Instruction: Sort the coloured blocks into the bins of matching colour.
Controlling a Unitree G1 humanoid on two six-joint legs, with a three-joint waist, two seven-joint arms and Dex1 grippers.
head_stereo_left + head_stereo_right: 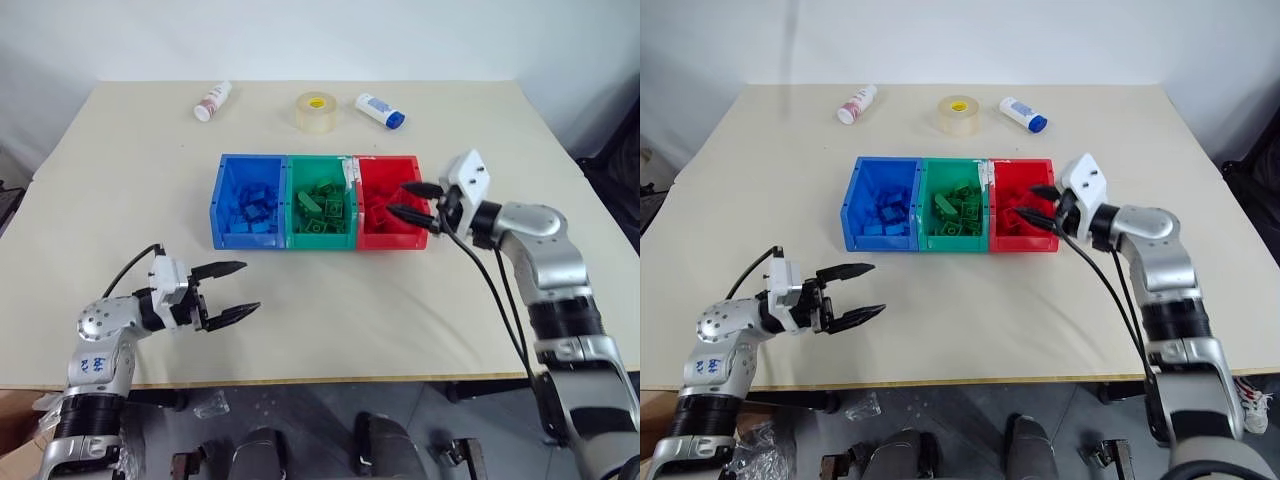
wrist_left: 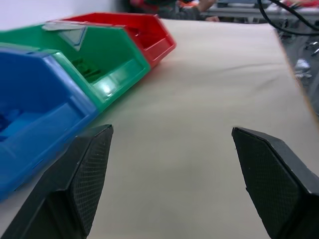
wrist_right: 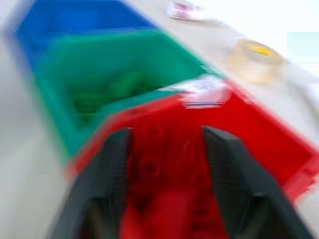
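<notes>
Three bins stand side by side mid-table: blue bin (image 1: 224,205), green bin (image 1: 320,238) and red bin (image 1: 392,238). Each holds several blocks of its own colour, such as blue blocks (image 1: 252,205) and red blocks (image 1: 380,212). My right gripper (image 1: 413,200) hovers at the red bin's right rim, its fingers apart over the red interior (image 3: 167,164). The blurred right wrist view does not show whether a block sits between them. My left gripper (image 1: 250,287) stands open near the table's front left, nothing between its fingers (image 2: 89,169).
At the table's far side lie a white bottle with a pink label (image 1: 212,101), a roll of clear tape (image 1: 315,111) and a white bottle with a blue cap (image 1: 380,109). The table's front edge (image 1: 330,380) runs just in front of my left gripper.
</notes>
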